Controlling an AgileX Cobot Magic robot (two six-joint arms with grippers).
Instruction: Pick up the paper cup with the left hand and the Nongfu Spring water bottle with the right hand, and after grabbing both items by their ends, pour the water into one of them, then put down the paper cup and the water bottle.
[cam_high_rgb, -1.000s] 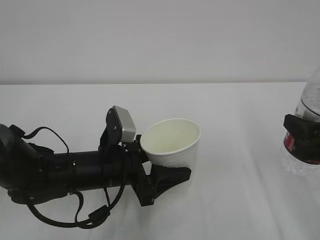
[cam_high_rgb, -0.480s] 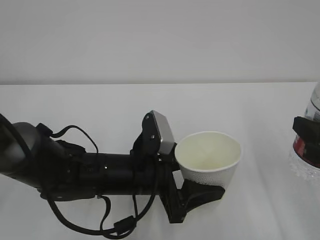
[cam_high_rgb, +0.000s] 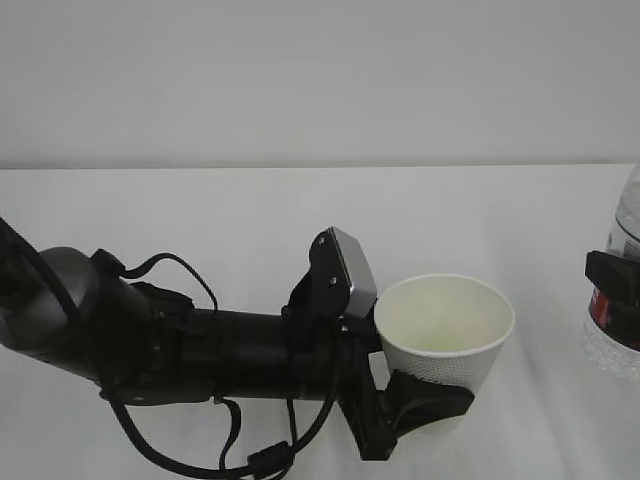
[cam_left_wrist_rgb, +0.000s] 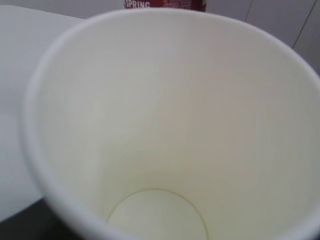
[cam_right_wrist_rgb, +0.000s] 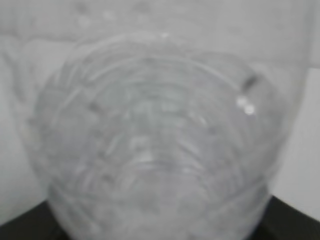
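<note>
The white paper cup is held upright above the table, mouth up, and its cream inside looks dry and bare. My left gripper is shut on the cup's lower end, and one black finger shows under it. At the right edge stands the Nongfu Spring water bottle, clear with a red label, upright and cut off by the frame. My right gripper is shut around its lower body. The right wrist view is filled by the blurred clear bottle. In the left wrist view its red label peeks over the cup's rim.
A white table runs back to a plain pale wall. My left arm, with its loose black cables, lies low across the front left.
My left arm has carried the cup rightward and nearer the camera, closing on the bottle. The bottle in the right gripper has shifted slightly right.
</note>
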